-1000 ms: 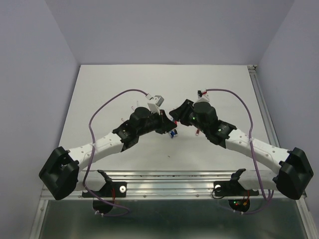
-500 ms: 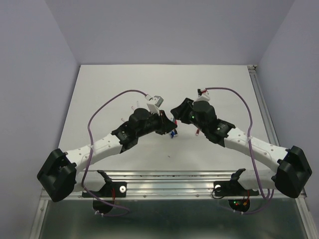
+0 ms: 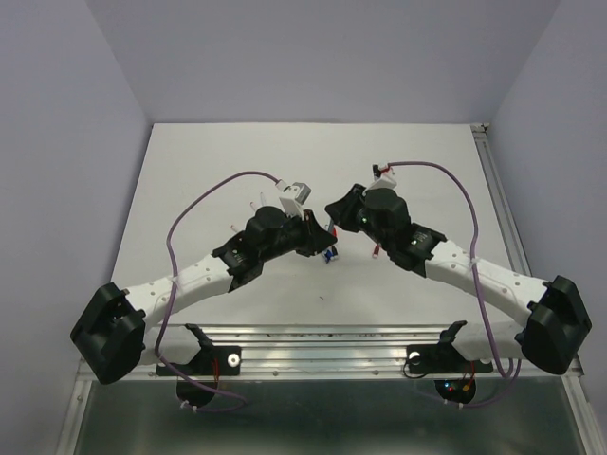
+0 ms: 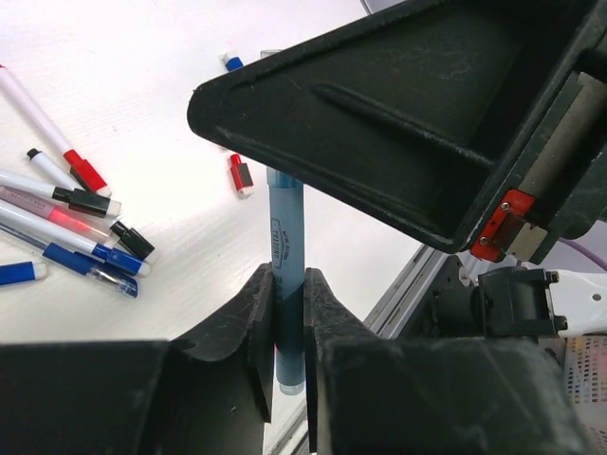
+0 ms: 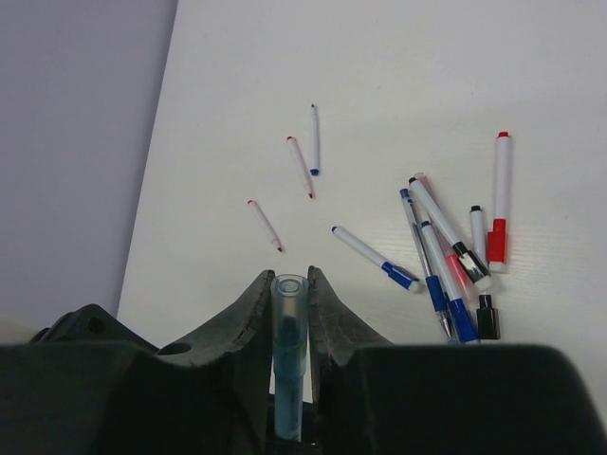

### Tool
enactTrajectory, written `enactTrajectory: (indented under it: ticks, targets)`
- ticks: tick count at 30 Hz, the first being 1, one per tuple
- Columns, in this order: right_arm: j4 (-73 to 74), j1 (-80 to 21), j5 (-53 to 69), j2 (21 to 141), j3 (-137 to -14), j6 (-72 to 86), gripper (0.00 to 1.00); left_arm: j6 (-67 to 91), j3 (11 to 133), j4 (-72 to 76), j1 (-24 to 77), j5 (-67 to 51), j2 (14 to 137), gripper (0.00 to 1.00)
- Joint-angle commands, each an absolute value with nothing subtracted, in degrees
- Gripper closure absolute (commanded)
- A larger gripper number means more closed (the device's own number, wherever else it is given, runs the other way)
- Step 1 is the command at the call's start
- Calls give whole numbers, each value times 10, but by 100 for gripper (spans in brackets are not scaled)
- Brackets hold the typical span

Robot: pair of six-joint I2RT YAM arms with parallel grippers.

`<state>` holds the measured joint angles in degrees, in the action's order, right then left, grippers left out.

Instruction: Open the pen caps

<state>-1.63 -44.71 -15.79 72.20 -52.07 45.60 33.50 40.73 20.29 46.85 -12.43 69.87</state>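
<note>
**Left wrist and right wrist views agree: both ends of one pen are now pinched**

On the left, my left gripper [image 4: 286,296] is pressed onto the lower part of the blue pen [image 4: 286,223]. It holds the pen roughly level above the bench [image 4: 190,85]. The loose pens [image 4: 81,237] lie clustered off to the left, and a small red cap [image 4: 241,176] lies on its own. The barrel extends from my fingers and passes behind the dark body of my other arm.

On the right, my right gripper [image 5: 288,301] has just clamped down. A moment ago its jaws stood partly spread around the pen's far end. Now both fingers sit flush against the translucent blue tube. I cannot tell whether they hold the cap itself or bare barrel.

I judge the pull-apart is set up, with each arm anchoring one end. Nothing shows the cap off this pen yet.

Against the earlier overhead frame, my right arm has hardly moved, leaving the gap between the two wrists about the same. My left arm has barely shifted.
</note>
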Motion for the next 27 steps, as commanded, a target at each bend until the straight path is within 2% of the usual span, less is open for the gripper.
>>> enactTrajectory:
  ticks: [1,5,9,13,20,23,24,27]
  targets:
    - [-23,-447,-215,727,-565,417,99,334,393,207,479,-127,679,100]
    - [-12,-442,-296,745,-594,385,99,336,345,207,507,-121,644,100]
    - [-37,-380,-289,779,-642,360,99,370,273,205,548,-104,588,100]
    - [-63,-348,-368,835,-705,302,99,413,229,204,580,-100,560,100]
    - [-36,-296,-324,878,-783,287,99,469,194,193,607,-60,540,100]
    - [-3,-295,-302,872,-767,294,99,492,212,136,606,-6,538,100]
    - [20,-295,-300,859,-733,300,99,497,234,114,604,42,545,100]
    - [47,-295,-296,823,-628,333,99,484,280,41,569,80,562,100]
